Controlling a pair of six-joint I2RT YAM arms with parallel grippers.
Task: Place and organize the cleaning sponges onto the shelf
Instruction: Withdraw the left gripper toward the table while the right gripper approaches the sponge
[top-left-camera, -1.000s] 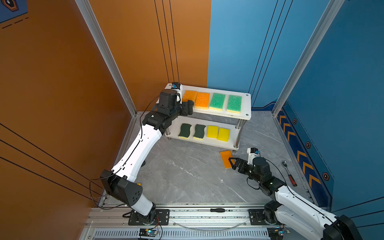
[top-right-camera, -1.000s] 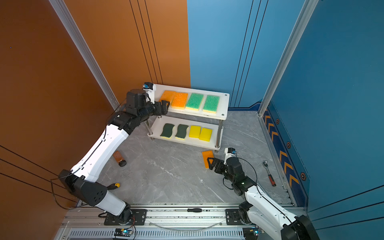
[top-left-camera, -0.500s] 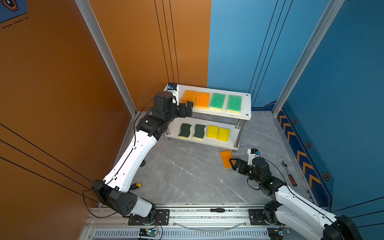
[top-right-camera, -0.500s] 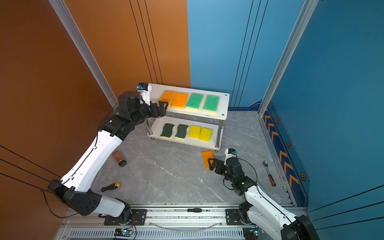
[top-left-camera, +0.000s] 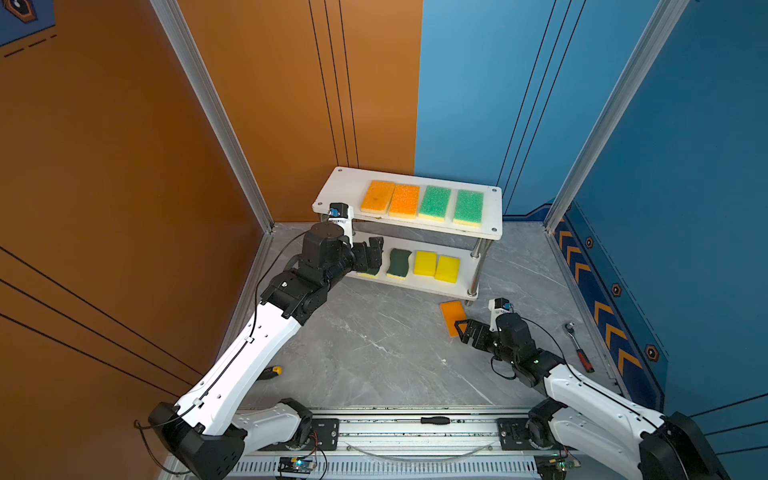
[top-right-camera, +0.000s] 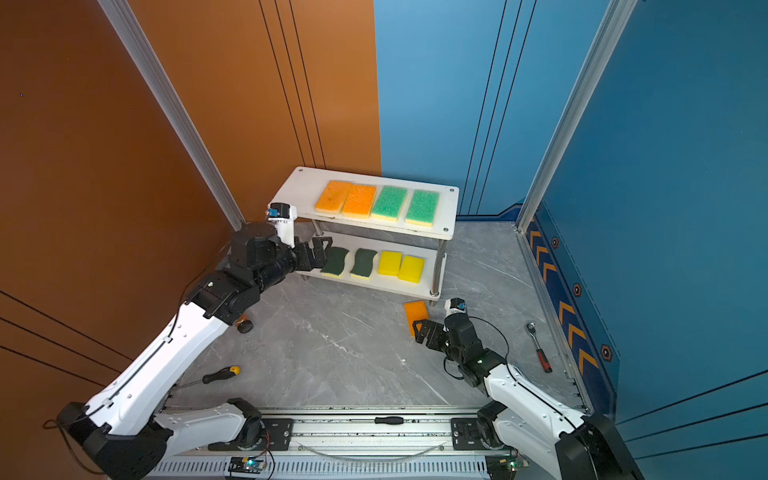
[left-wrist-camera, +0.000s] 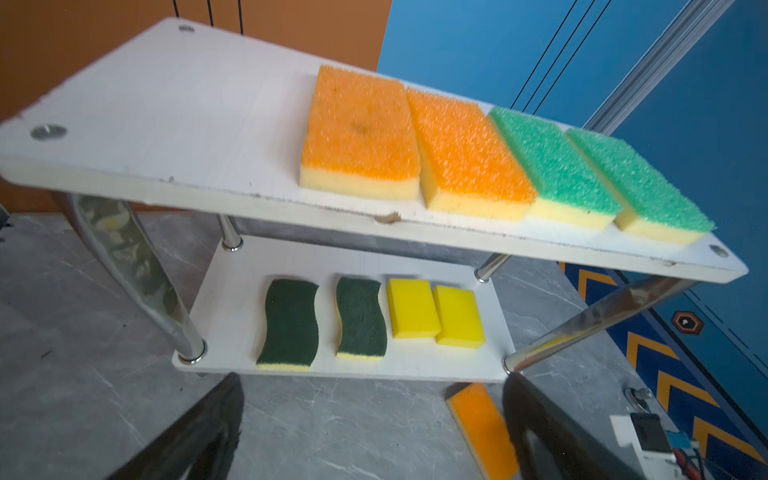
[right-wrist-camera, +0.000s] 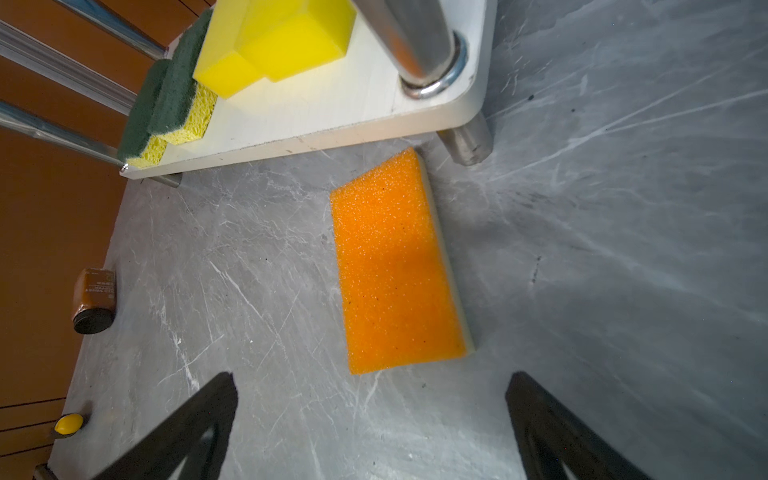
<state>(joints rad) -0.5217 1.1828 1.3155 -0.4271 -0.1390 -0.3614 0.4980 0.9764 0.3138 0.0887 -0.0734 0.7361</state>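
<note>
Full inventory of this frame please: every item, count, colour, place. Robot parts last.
shelf: 1, white, back middle.
orange-topped sponges: 3, orange; two on top board, one on table.
light-green-topped sponges: 2, green, top board.
dark-green wavy sponges: 2, dark green, lower board.
plain yellow sponges: 2, yellow, lower board.
ratchet: 1, red handle, table right.
screwdriver: 1, black-yellow, table left.
bottle: 1, brown, table left.
black-handled tool: 1, black, front rail.
left gripper: 1, black, open, empty, in front of shelf's left end.
right gripper: 1, black, open, empty, by the table sponge.
</note>
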